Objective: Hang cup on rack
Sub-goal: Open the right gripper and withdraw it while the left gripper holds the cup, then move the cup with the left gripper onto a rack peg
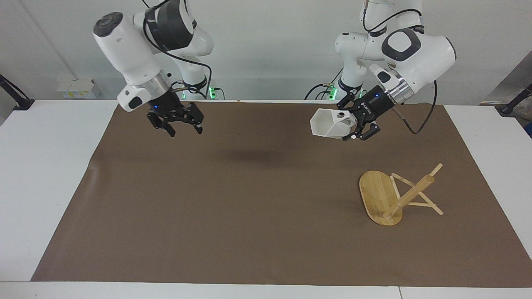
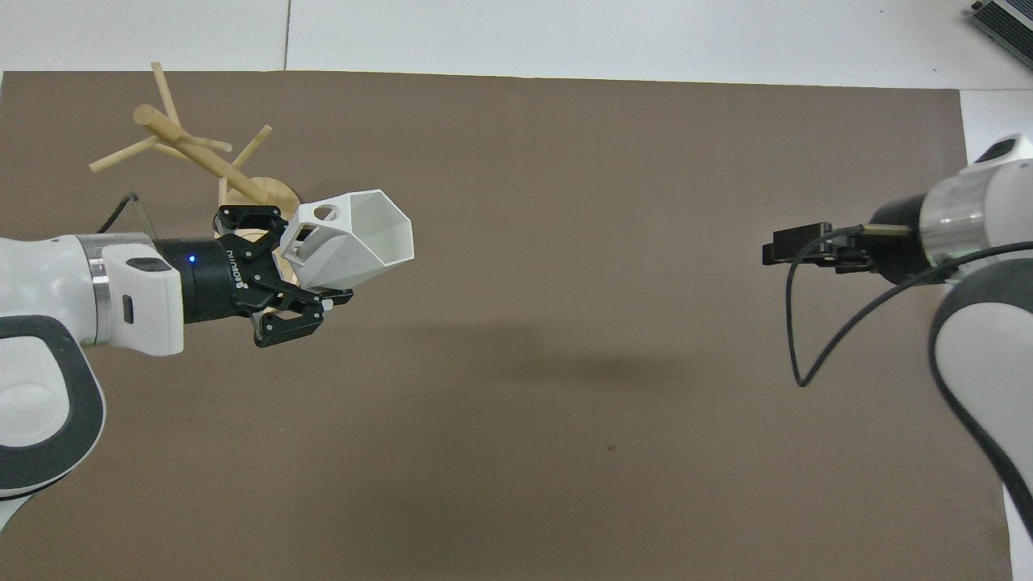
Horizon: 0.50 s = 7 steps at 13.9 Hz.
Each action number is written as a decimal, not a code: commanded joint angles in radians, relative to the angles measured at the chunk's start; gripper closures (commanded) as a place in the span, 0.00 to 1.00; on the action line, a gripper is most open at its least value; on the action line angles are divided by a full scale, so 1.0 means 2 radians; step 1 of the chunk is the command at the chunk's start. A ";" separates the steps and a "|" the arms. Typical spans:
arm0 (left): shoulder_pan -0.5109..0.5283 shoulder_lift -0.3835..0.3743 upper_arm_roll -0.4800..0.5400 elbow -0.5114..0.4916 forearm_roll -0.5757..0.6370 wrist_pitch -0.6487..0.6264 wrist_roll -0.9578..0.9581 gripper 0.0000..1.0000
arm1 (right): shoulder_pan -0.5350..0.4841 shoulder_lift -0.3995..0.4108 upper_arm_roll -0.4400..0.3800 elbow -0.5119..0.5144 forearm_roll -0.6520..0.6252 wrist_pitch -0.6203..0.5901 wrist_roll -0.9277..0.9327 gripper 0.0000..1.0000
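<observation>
Your left pincer [image 1: 356,132] grips the white cup [image 1: 330,123] by its body, aloft over the brown mat [image 1: 249,199] near the rack [image 1: 399,195]; your right pincer [image 1: 178,124] hangs empty, jaws spread.

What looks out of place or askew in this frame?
The rack stands upright on the mat, base flat, post pointing up. The left gripper holds the cup in the air with free pegs to hang it on.
</observation>
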 commanded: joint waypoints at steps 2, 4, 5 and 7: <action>-0.009 -0.002 -0.003 -0.030 0.032 0.079 -0.073 1.00 | 0.001 -0.023 -0.043 0.003 -0.018 -0.022 -0.024 0.00; -0.007 0.021 -0.002 -0.030 0.032 0.108 -0.105 1.00 | 0.001 -0.025 -0.057 0.017 -0.020 -0.019 -0.016 0.00; -0.008 0.028 -0.002 -0.029 0.032 0.116 -0.126 1.00 | 0.001 -0.025 -0.066 0.023 -0.023 -0.015 -0.005 0.00; -0.009 0.040 -0.002 -0.024 0.033 0.126 -0.181 1.00 | 0.001 -0.024 -0.069 0.026 -0.065 -0.012 0.037 0.00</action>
